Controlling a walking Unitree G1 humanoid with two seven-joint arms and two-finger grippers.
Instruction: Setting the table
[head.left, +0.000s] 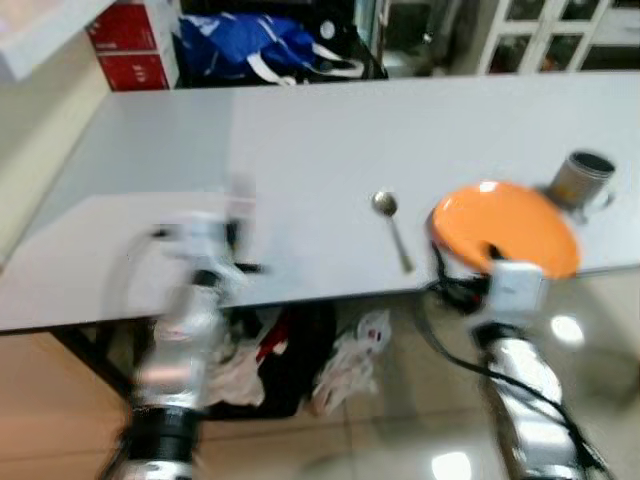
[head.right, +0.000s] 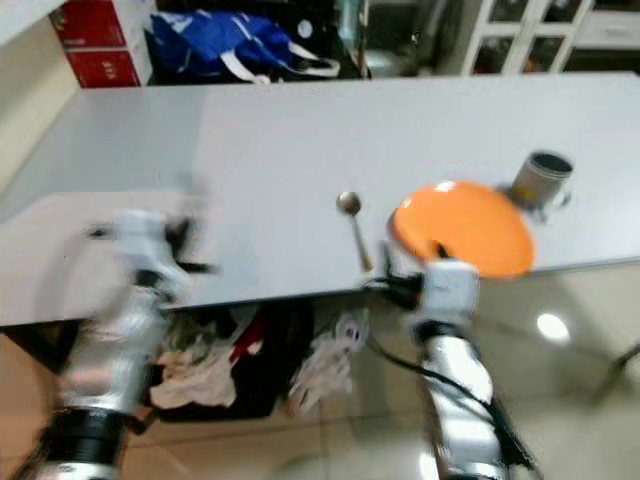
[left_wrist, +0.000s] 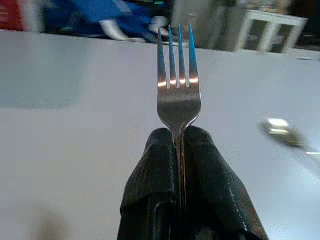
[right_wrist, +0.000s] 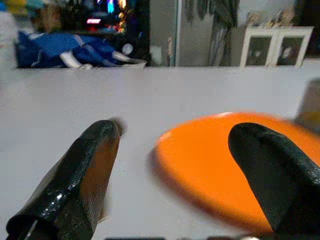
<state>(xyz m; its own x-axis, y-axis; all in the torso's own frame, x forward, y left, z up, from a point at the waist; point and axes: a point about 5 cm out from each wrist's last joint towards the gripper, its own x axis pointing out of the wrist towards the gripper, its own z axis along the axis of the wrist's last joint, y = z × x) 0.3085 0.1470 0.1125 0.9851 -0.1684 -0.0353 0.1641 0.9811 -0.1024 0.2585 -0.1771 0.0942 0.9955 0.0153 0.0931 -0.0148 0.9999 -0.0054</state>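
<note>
A fork (left_wrist: 178, 95) is pinched by its handle between the pressed-together fingers of the left gripper (left_wrist: 180, 137), held over the table (head.left: 300, 130) well to the left of the orange plate (head.left: 510, 225). Its long axis runs along the fingers, tines pointing away toward the table's far edge. Slipping or twisting is judged possible, since only the thin handle is clamped. A spoon (head.left: 392, 228) lies just left of the plate. The right gripper (right_wrist: 175, 145) is spread at the plate's near rim, which could be nudged.
</note>
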